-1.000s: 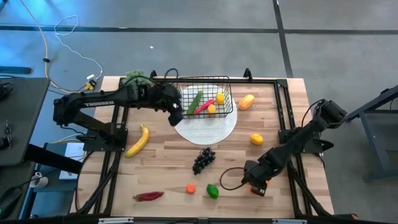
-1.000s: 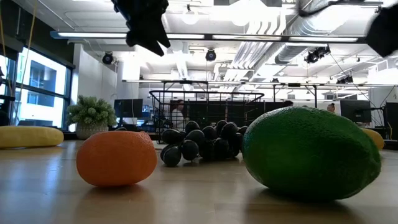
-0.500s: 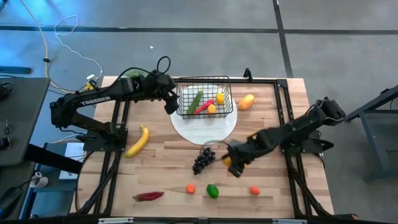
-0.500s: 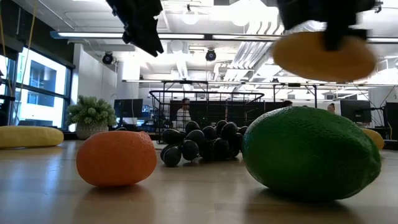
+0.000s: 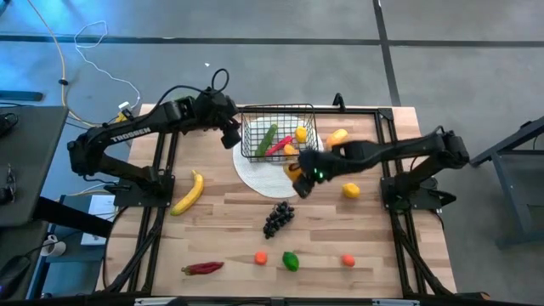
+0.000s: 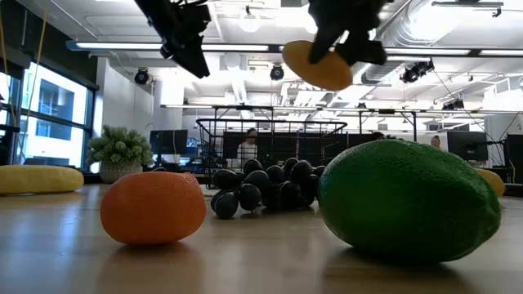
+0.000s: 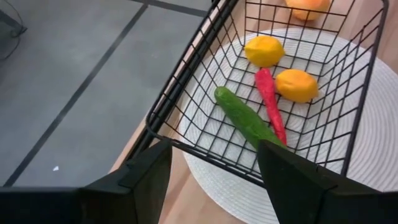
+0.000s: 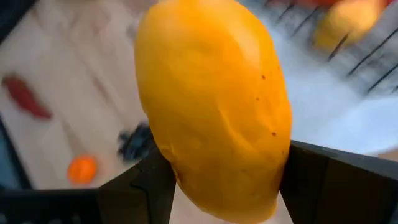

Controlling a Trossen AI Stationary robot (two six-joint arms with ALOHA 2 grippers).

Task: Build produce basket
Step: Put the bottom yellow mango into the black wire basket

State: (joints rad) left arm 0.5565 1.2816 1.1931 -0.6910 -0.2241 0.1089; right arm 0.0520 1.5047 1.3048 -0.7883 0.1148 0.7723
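The black wire basket (image 5: 280,132) stands on a round white plate (image 5: 263,174) and holds a green cucumber (image 7: 245,118), a red chilli (image 7: 269,99) and two yellow fruits (image 7: 264,50). My right gripper (image 5: 299,175) is shut on an orange-yellow mango-shaped fruit (image 8: 211,112), held above the plate just near of the basket. My left gripper (image 5: 231,134) is open and empty at the basket's left end. In the left wrist view its fingers (image 7: 149,177) stand on either side of the basket's end wall (image 7: 205,146), apart from it. My right gripper pinches the orange-yellow fruit between its two fingers (image 8: 323,180), which stand on opposite sides of its lower part (image 8: 205,186). The arm reaches in from the table's right. The fruit is lifted clear and hangs tilted below the gripper in the low view (image 6: 319,67).
On the table lie a banana (image 5: 189,191), a dark grape bunch (image 5: 279,217), a red chilli (image 5: 202,268), a small orange (image 5: 260,257), a green fruit (image 5: 291,261), another small orange (image 5: 347,260), a lemon (image 5: 350,189) and an orange mango (image 5: 337,137). A leafy bunch (image 6: 120,151) stands far left.
My right gripper has travelled from the table's near right toward the far edge and left, up to the plate beside the basket, carrying the orange-yellow fruit clear of the table. My left gripper has moved a little toward the far edge along the basket's left end.
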